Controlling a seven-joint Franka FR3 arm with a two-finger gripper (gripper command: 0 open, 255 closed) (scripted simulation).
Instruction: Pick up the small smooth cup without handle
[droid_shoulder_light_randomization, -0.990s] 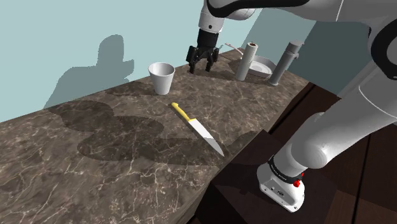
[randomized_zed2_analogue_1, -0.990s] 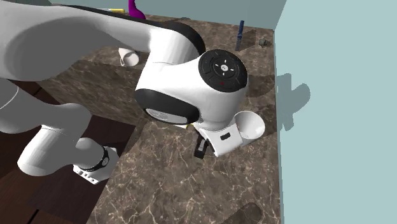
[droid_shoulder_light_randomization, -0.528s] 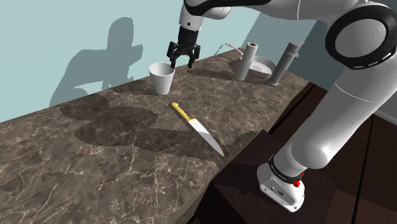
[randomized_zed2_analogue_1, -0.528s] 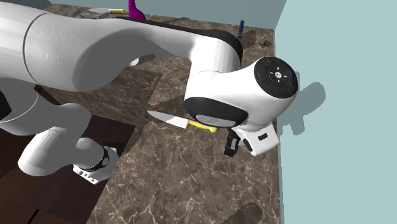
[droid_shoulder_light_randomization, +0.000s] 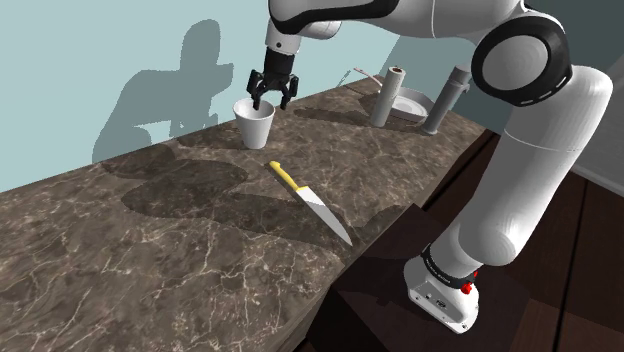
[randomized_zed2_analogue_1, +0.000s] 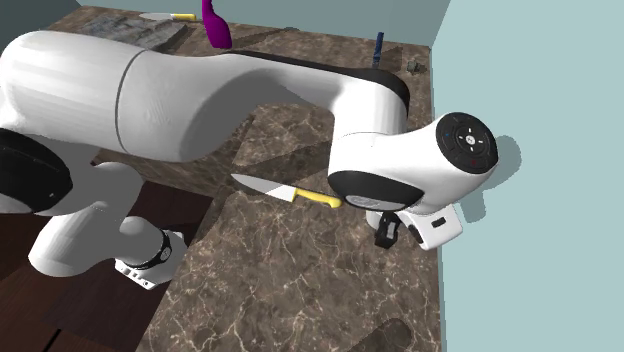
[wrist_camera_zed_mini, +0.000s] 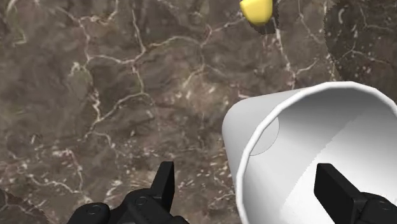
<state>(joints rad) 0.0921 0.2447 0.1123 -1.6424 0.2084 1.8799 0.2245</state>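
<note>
Countertop (droid_shoulder_light_randomization: 150, 250), end effector (droid_shoulder_light_randomization: 270, 102) now above cup (droid_shoulder_light_randomization: 255, 126)

One white cup (droid_shoulder_light_randomization: 254, 122) is standing on the table (droid_shoulder_light_randomization: 150, 260). Two yellow-handled knives are showing: near knife (randomized_zed2_analogue_1: 285, 190), far knife (randomized_zed2_analogue_1: 165, 16). Two grey uprights are standing: first cylinder (droid_shoulder_light_randomization: 388, 97), second cylinder (droid_shoulder_light_randomization: 448, 100). One white dish (droid_shoulder_light_randomization: 412, 103), one purple thing (randomized_zed2_analogue_1: 215, 25) and one blue stick (randomized_zed2_analogue_1: 378, 52) are showing too.

Cup (droid_shoulder_light_randomization: 254, 122): plain white, no handle, smooth wall tapering to a narrower base. Upright, mouth up, and it looks empty as far as the wrist view reaches. Sits on the dark marbled counter (droid_shoulder_light_randomization: 150, 260), close to its far edge.
</note>
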